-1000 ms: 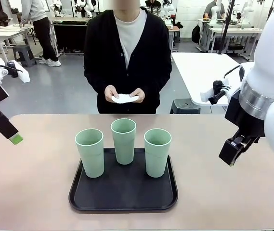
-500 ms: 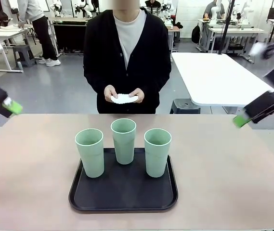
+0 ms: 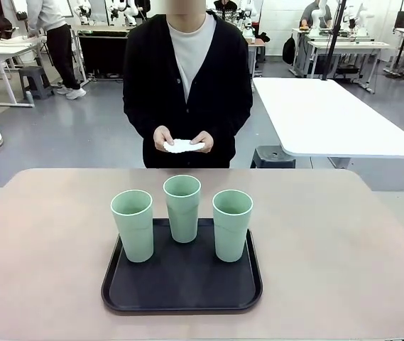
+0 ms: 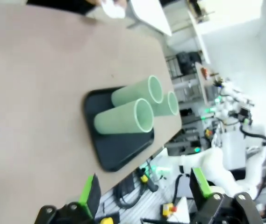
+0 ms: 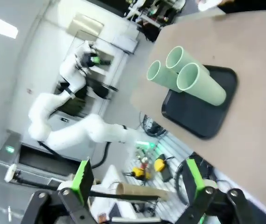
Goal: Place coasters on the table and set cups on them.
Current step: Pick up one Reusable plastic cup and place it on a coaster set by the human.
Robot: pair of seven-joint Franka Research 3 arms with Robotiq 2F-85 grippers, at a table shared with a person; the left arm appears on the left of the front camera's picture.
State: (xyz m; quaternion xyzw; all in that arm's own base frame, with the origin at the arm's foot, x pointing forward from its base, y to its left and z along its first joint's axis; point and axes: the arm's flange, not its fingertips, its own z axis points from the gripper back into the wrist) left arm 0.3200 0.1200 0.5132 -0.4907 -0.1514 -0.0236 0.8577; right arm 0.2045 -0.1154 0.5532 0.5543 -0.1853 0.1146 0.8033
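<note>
Three mint-green cups (image 3: 132,224) (image 3: 182,207) (image 3: 232,224) stand upright on a black tray (image 3: 180,293) in the middle of the beige table (image 3: 329,249). At the far side, a person holds a small stack of white coasters (image 3: 184,146) in both hands above the table's edge. My left gripper (image 4: 146,189) is open, high above and off the table's side, looking down at the cups (image 4: 123,119) and tray (image 4: 118,151). Open as well, my right gripper (image 5: 137,176) hangs far from the cups (image 5: 200,86) and tray (image 5: 203,119) at the opposite side.
A white rectangular table (image 3: 329,117) and a dark stool (image 3: 271,155) stand behind the far right corner. Bare tabletop lies on both sides of the tray and between it and the person.
Both arms have swung up and outward from the table's left and right sides and have left the front view. The cups, the tray and the person's hands have stayed put.
</note>
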